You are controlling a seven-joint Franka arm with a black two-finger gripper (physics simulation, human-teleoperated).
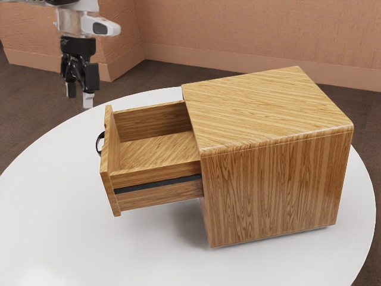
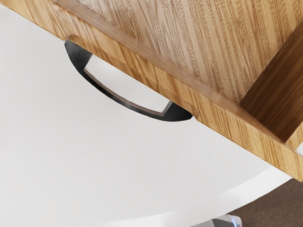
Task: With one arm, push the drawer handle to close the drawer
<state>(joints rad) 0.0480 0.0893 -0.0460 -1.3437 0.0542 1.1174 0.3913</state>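
Cabinet [image 1: 274, 190] body is closest to the exterior camera, sitting on the round white table [image 1: 53, 208]. Drawer [image 1: 158, 197] is well out of it, inside visible, so the close is not done. Black handle [image 2: 113, 100] is on the drawer's outer front, curved bar, both ends meeting the wood. Gripper [image 1: 80, 95] hangs up off that same side, fingers apart with a gap between them, nothing held, no contact with handle or drawer. Status: hand looks roughly staged, pushing travel all remaining. Left to do, my read: drop to handle height on the outer side, touch, push toward the cabinet until the front sits flush. Narrowing the fingers first would probably give a cleaner pushing face. Hard to make out: exterior view has the handle nearly edge-on behind the drawer front, so can't confirm the hand is lined up with its middle. Drawer's rear end is hidden inside the cabinet. Arm [image 1: 65, 21] is cut off at the top. Pale object [image 2: 234, 220] clipped at the wrist view's lower edge, can't identify it.
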